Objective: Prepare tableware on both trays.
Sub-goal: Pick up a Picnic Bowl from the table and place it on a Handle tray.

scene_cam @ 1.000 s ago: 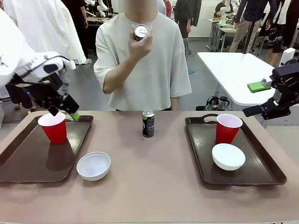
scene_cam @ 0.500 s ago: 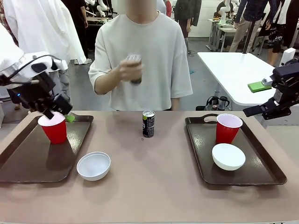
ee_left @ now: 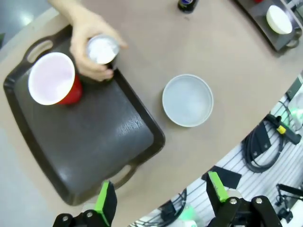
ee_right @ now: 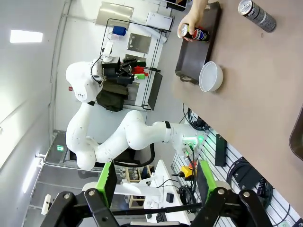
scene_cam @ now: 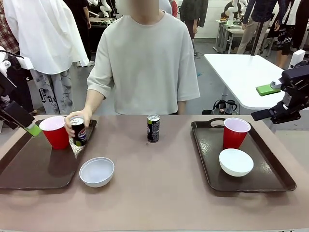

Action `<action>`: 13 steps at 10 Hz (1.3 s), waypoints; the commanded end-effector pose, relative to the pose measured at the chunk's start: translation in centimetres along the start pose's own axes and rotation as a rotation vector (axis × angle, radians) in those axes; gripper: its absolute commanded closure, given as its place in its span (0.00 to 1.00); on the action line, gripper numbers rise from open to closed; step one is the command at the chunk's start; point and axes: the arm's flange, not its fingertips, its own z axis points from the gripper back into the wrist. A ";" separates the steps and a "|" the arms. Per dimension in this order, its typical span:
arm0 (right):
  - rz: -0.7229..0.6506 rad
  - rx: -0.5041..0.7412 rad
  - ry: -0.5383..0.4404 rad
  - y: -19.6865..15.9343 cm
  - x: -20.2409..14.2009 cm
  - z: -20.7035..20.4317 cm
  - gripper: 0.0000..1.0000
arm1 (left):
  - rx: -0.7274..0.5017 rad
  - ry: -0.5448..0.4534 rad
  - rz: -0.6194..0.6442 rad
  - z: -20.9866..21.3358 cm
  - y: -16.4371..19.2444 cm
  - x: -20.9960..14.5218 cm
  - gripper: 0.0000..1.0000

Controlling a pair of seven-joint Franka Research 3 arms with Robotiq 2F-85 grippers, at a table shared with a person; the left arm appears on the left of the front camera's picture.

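the person's hand brought a pepsi can onto your left tray; left tool backed off, wide open like the right tool. bowl still sits on the desk.

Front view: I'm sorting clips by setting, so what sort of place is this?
Probably a robotics lab, not a dining room: a white robot arm on its stand, bundled cables hanging nearby, and a white work table behind the person.
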 end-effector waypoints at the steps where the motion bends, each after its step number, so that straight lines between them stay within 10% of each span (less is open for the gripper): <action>1: 0.021 0.025 -0.008 0.2 0.4 -0.1 0.12 | 0.016 0.007 0.024 -4.2 0.2 -1.2 0.00; 13: 0.021 0.025 -0.008 0.2 0.4 -0.1 0.12 | 0.100 0.180 0.219 -18.5 -4.3 8.0 0.00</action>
